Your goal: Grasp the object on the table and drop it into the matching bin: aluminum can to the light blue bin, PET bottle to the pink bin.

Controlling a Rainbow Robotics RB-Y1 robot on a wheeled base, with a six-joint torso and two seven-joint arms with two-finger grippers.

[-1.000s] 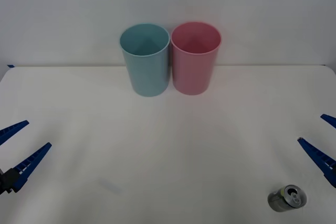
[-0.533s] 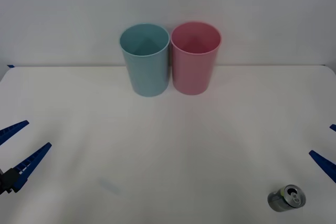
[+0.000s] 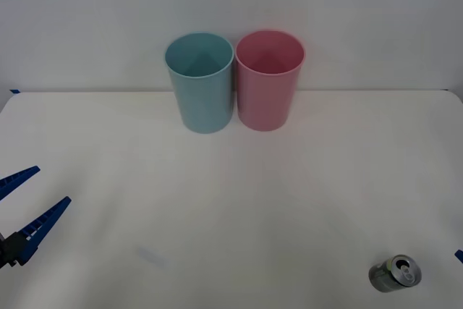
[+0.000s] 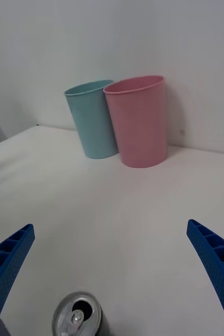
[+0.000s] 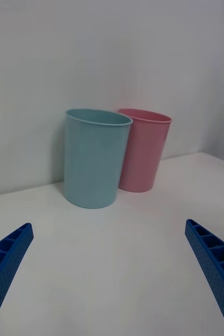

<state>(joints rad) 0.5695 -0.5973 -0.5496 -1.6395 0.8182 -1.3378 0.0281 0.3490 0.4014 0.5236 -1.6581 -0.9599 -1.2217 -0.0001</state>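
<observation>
White table (image 3: 239, 200) holds aluminum can (image 3: 396, 274), half-cropped between right tool's (image 4: 112, 283) spread fingers.

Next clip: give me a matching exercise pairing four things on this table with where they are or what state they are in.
Things:
1. aluminum can
2. light blue bin
3. pink bin
4. left gripper

Places or states:
A. far side of the table, on the robot's right of its twin
B. jaws open, low at the robot's left edge
C. upright near the front right corner
D. far side, on the robot's left of its twin

Pairs: 1-C, 2-D, 3-A, 4-B
</observation>
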